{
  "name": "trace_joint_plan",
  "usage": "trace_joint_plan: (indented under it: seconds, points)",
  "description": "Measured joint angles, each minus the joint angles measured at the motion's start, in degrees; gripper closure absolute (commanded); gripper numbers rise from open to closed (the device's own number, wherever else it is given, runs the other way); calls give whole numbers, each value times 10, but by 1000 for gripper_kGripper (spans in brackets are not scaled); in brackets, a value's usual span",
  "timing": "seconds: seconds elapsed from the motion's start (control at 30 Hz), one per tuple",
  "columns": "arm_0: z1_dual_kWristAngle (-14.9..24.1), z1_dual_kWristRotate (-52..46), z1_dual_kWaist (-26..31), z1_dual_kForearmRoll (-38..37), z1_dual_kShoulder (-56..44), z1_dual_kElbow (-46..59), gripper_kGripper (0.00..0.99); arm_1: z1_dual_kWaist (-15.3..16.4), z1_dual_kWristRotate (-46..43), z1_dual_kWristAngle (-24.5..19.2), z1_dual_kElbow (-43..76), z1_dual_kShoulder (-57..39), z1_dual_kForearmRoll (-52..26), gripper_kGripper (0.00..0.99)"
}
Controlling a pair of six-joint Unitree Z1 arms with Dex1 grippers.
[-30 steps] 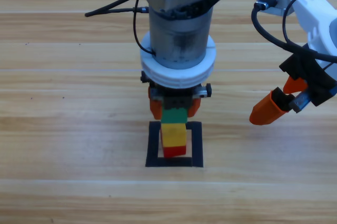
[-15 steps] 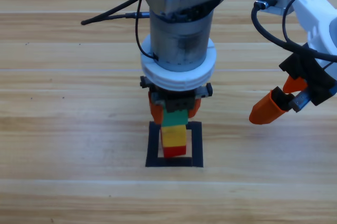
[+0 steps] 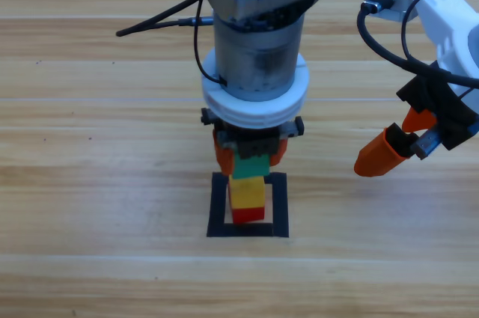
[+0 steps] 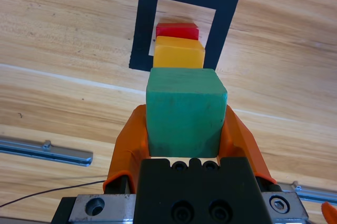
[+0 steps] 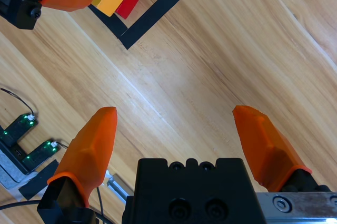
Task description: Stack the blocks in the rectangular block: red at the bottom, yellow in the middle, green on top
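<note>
Left gripper (image 3: 250, 155), at centre frame in the high view, has its jaws clamped on the green cube (image 4: 185, 110). That cube sits directly above the yellow cube (image 4: 179, 52), which rests on the red cube (image 4: 177, 30); whether green touches yellow cannot be told. The stack stands inside the black tape outline (image 3: 218, 206), low centre of the high view, with wood showing around it. Right gripper (image 5: 179, 145) hangs at the right edge of the high view, well apart from the stack, jaws spread wide and holding nothing, over bare wooden table (image 3: 90, 183).
</note>
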Motion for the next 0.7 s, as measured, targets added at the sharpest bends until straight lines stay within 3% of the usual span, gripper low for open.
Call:
trace_joint_plan:
  seconds: [0.7]
  points:
    - [0, 9, 0, -16, 3, 10, 990, 0, -1, 11, -1, 0, 0, 0]
